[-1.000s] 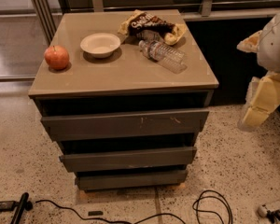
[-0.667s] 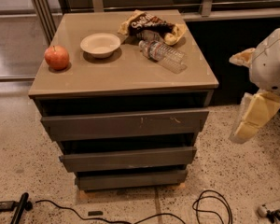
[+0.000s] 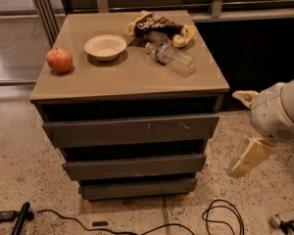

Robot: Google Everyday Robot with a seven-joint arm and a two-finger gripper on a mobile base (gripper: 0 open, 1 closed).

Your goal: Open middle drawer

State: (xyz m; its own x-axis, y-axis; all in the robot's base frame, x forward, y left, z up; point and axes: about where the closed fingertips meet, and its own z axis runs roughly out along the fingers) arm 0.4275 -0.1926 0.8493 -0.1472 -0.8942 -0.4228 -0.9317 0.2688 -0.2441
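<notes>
A grey-brown cabinet has three slanted, handle-less drawer fronts, all pushed in. The middle drawer (image 3: 134, 166) is the plain mid-sized front, below the wider top front with pale scratches (image 3: 132, 129) and above the narrowest bottom front (image 3: 137, 187). My gripper (image 3: 249, 156) hangs at the right of the cabinet, apart from it. It points down and left under the white arm housing (image 3: 279, 112). It touches nothing.
On the cabinet top (image 3: 127, 77) lie a red apple (image 3: 59, 60), a white bowl (image 3: 105, 46), a chip bag (image 3: 160, 27) and a plastic bottle (image 3: 170, 58). Black cables (image 3: 220, 217) trail on the speckled floor in front. A dark wall panel stands behind right.
The arm and gripper have moved left and down, from the right edge toward the cabinet's right side. The drawers and the things on top have not moved.
</notes>
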